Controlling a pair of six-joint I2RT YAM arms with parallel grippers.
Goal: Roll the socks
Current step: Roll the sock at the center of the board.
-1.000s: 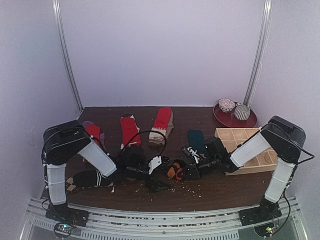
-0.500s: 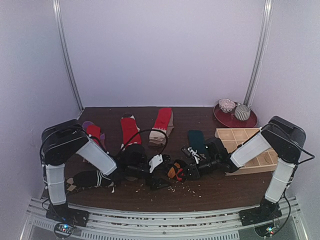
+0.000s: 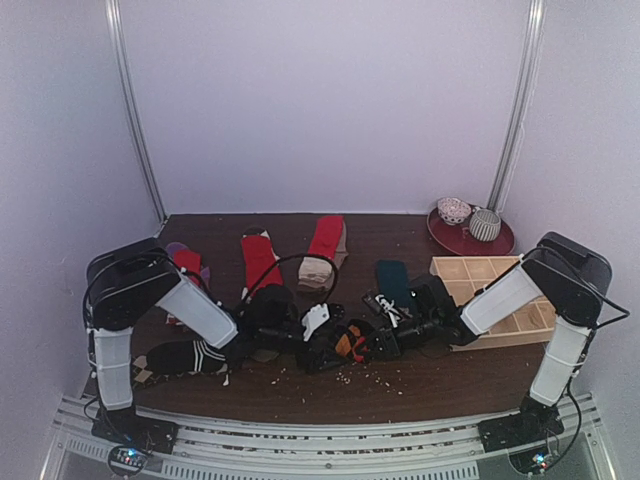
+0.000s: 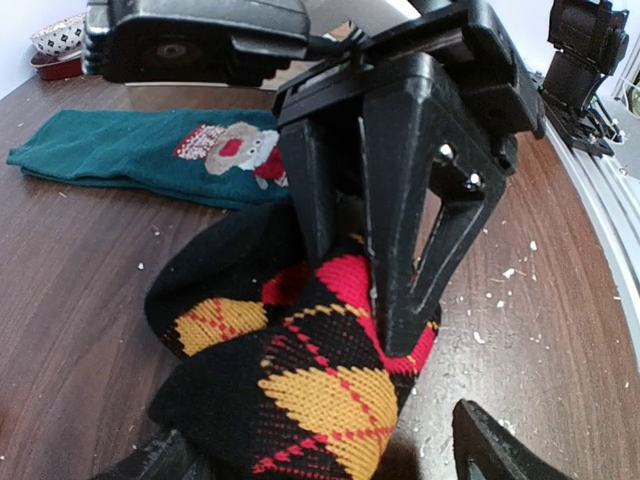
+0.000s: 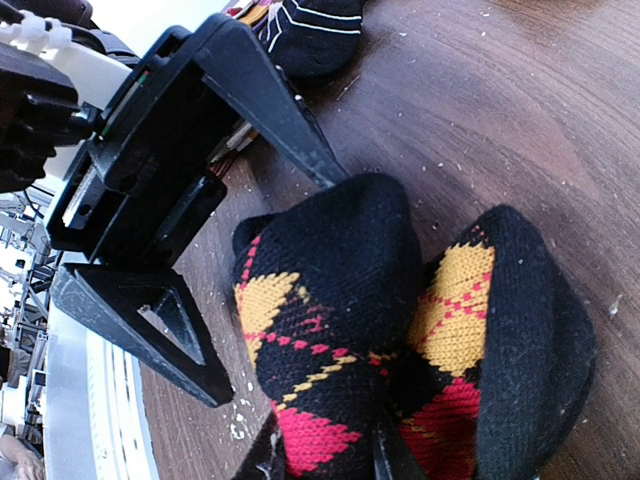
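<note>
The argyle sock point(image 4: 300, 390) is bunched at the near centre of the table point(image 3: 440, 385) and pinched by the clenched right gripper point(image 4: 365, 300). It is straddled by the left gripper point(image 4: 320, 450), fingers spread wide.

argyle sock point(image 4: 310, 390): knit cloth (matt) | table point(image 4: 80, 270): dark wood, smooth

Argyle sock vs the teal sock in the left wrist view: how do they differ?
The argyle sock is black with orange and red diamonds; the teal sock is plain with a small figure. The argyle sock is bunched and pinched by the right gripper; the teal sock lies flat, ungripped. Both rest on the table.
</note>
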